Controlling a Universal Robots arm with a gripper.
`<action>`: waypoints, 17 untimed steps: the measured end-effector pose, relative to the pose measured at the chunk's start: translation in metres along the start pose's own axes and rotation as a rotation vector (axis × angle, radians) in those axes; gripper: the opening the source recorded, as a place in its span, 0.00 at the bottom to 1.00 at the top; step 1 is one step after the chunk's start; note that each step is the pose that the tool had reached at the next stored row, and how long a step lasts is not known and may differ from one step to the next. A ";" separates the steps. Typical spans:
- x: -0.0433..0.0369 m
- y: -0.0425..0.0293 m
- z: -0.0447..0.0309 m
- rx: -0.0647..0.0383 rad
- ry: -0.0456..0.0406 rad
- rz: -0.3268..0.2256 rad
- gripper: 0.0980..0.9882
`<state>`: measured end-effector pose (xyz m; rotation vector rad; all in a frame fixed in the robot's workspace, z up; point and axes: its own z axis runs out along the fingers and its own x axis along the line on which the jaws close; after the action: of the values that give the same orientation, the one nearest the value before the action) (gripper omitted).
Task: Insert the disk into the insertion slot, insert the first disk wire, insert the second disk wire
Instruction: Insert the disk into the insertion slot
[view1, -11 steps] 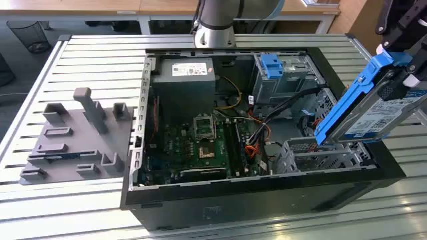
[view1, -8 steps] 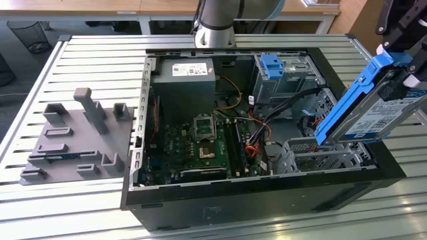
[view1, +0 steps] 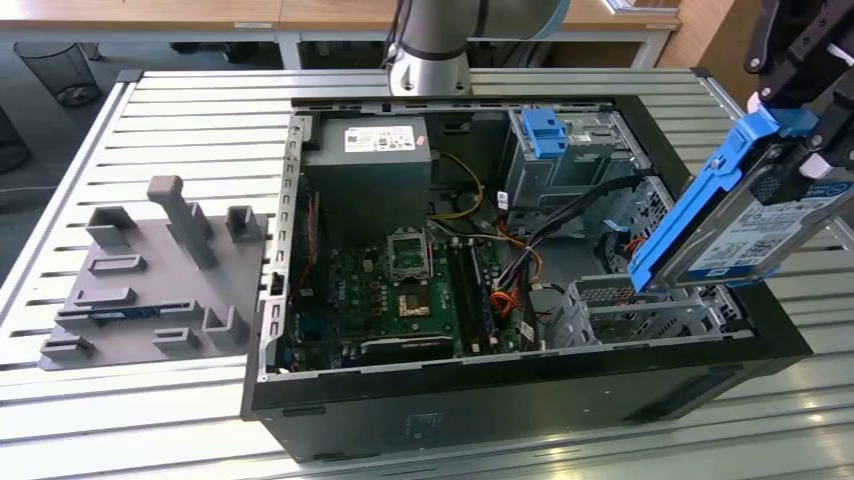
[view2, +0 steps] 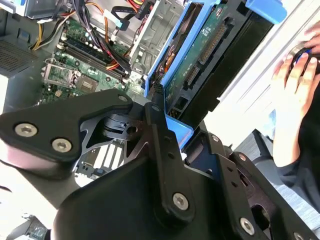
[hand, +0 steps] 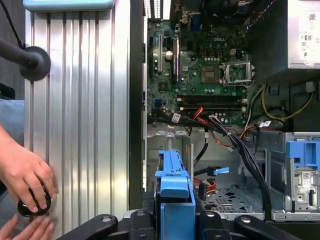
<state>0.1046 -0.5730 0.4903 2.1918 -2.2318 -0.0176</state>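
the disk (view1: 747, 225) is hanging tilted just above the insertion slot (view1: 627, 305), not yet in it, at the exterior view's right of the computer case (view1: 400, 420). the hand (view1: 787, 150) is clamping its blue frame's upper end. it is likely handling as stiff, weighty and shock-sensitive, so the frame edges seem the safest hold.

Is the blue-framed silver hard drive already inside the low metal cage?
No, the gripper holds the silver hard drive tilted above the low metal cage.
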 end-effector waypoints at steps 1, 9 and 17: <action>0.0000 0.0013 0.0007 0.003 -0.0004 0.000 0.30; -0.0010 0.0046 0.0058 0.009 -0.0135 0.000 0.30; -0.0042 0.0104 0.0146 0.009 -0.0169 0.000 0.30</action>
<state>0.0940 -0.5686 0.4759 2.2046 -2.2449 -0.0263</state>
